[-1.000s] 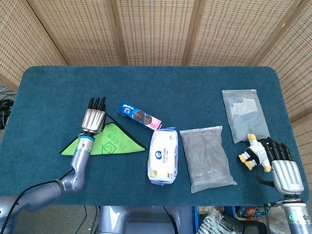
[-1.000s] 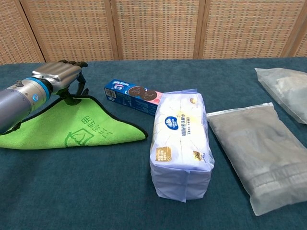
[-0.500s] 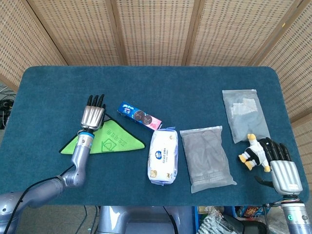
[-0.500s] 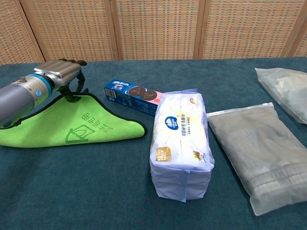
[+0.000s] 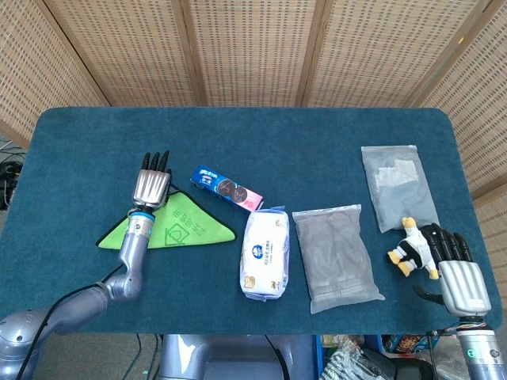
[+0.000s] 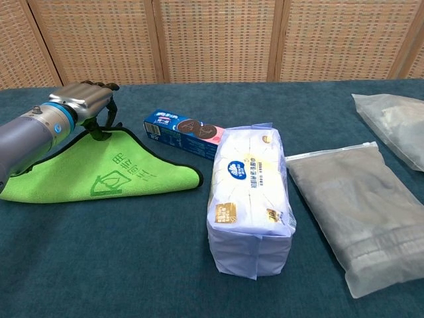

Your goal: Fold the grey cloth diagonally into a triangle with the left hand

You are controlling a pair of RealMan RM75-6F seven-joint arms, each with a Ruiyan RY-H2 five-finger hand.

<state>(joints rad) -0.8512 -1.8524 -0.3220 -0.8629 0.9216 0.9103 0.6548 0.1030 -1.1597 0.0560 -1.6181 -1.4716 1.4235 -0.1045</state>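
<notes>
The cloth [image 5: 186,226] lies on the table's left as a folded triangle, green face up with a dark hem; it also shows in the chest view [image 6: 112,175]. My left hand [image 5: 150,186] is over its far corner, fingers stretched away from me. From the chest view, the left hand [image 6: 83,103] has its thumb and a finger down at that top corner, pinching it. My right hand [image 5: 459,273] rests at the table's near right edge, fingers apart and holding nothing.
A blue cookie box [image 5: 228,188] lies just right of the cloth's top. A white tissue pack [image 5: 265,253] sits beside the cloth's right tip. Two clear bags [image 5: 337,257] [image 5: 398,186] lie further right. A small penguin toy [image 5: 412,249] is by my right hand.
My left hand has moved slightly away from me and left with the cloth's top corner. The cloth's right tip has slid a little left and away from me. The right hand has not moved.
</notes>
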